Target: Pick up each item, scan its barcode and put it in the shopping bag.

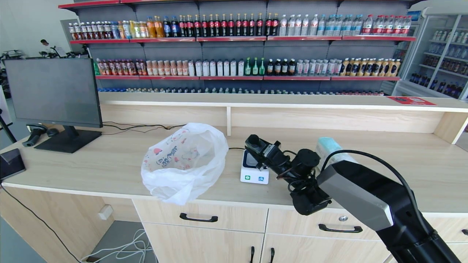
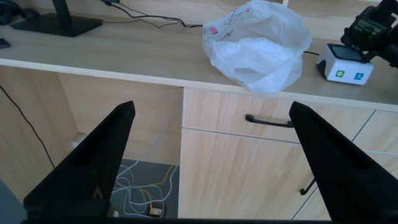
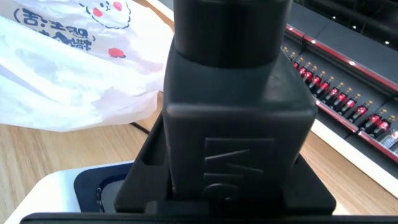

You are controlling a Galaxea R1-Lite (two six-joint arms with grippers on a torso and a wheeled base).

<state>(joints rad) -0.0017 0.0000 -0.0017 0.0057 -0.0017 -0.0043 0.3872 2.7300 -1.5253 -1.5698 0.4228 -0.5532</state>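
A white plastic shopping bag (image 1: 184, 160) (image 2: 258, 43) (image 3: 62, 68) with red and dark print sits open near the counter's front edge. Just right of it stands a small white barcode scanner (image 1: 254, 174) (image 2: 345, 65) (image 3: 68, 193). My right gripper (image 1: 272, 155) is shut on a black bottle (image 1: 255, 143) (image 3: 233, 118) with a round cap, held directly above the scanner. A pale pack with a teal top (image 1: 328, 148) stands behind the right arm. My left gripper (image 2: 211, 109) hangs open and empty, below counter height in front of the drawers.
A monitor (image 1: 55, 91) stands at the counter's left, with a hand-held scanner (image 1: 34, 136) and a dark pad (image 1: 11, 162) near it. A raised wooden ledge (image 1: 256, 106) runs along the back. Cables trail behind the bag. Drawer handles (image 2: 268, 121) sit under the front edge.
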